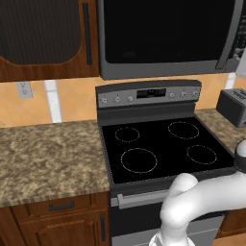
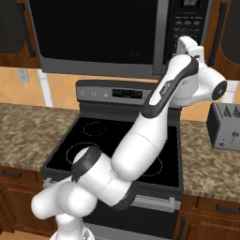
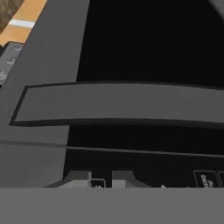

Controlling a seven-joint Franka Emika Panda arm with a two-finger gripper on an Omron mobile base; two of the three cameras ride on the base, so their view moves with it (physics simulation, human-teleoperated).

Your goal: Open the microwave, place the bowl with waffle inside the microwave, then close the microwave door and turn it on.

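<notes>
Clearly the microwave (image 1: 168, 36) hangs above the stove (image 1: 163, 146) with the microwave door (image 2: 96, 33) shut; its top is cut off in both base views. From the right, the white arm reaches up to the door's right edge, and the wrist hides the gripper (image 3: 100, 177). Close up, the grey handle (image 3: 118, 103) crosses just beyond the two fingertips (image 3: 76, 178), which stand close together with a narrow gap, holding nothing. A toaster (image 2: 224, 125) sits right of the stove.

You see microwave (image 1: 168, 36): black-fronted, grey-framed, above stove | microwave door (image 2: 98, 33): shut | handle (image 3: 118, 103): grey, long, slanted.
</notes>
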